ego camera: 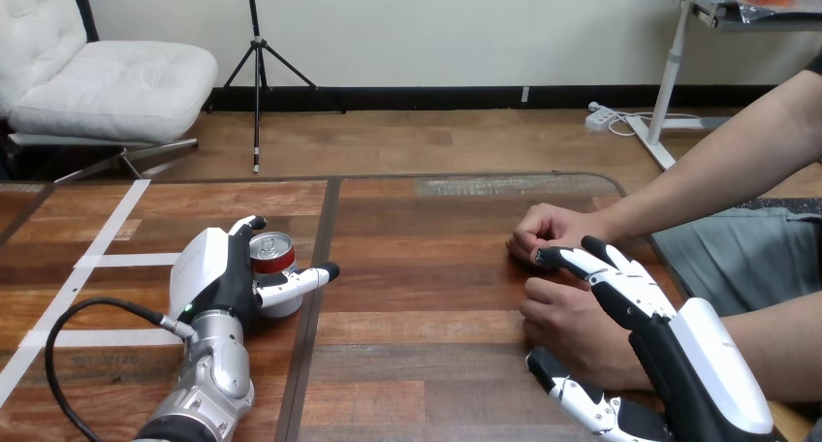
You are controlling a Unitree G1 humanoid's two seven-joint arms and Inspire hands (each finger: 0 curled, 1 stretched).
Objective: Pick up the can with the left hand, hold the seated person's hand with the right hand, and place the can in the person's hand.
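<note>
A red-and-white can (274,256) stands upright on the wooden table (426,268), left of the middle. My left hand (218,272) wraps it from the left, fingers curled behind it and the thumb (300,281) lying across its front. At the right, the person's near hand (572,331) rests on the table, with the person's other hand (545,231) closed just beyond it. My right hand (679,350) reaches in from the right; its nearly straight fingers (591,262) and thumb hover open well above the near hand, not curled round it.
White tape strips (107,260) cross the table's left part. A dark seam (315,297) runs front to back just right of the can. The person's forearms (717,161) come in from the right edge. Bare wood lies between the can and the person's hands.
</note>
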